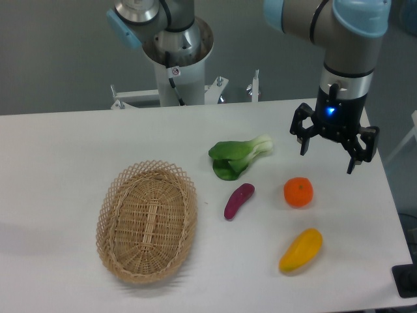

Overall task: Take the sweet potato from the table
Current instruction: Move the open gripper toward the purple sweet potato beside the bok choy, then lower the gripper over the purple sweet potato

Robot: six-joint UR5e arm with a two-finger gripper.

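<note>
Clearly the approach has not begun: the tool (329,154) hangs spread and empty above the tabletop (58,150), well right of the sweet potato (238,200), lying below the greens (236,157); next, travel left and descend

Bare white tabletop (58,163) is seen all round the slim purple-magenta sweet potato (238,201), most widely on its near side. Just beyond its far end, a leafy green bok choy (238,158) crowds the approach. To the right, a round orange (298,192) lies a little apart. On the left, an oval woven wicker basket (147,222) stands close. A yellow-orange mango-shaped fruit (301,250) lies near right, well apart.
</note>
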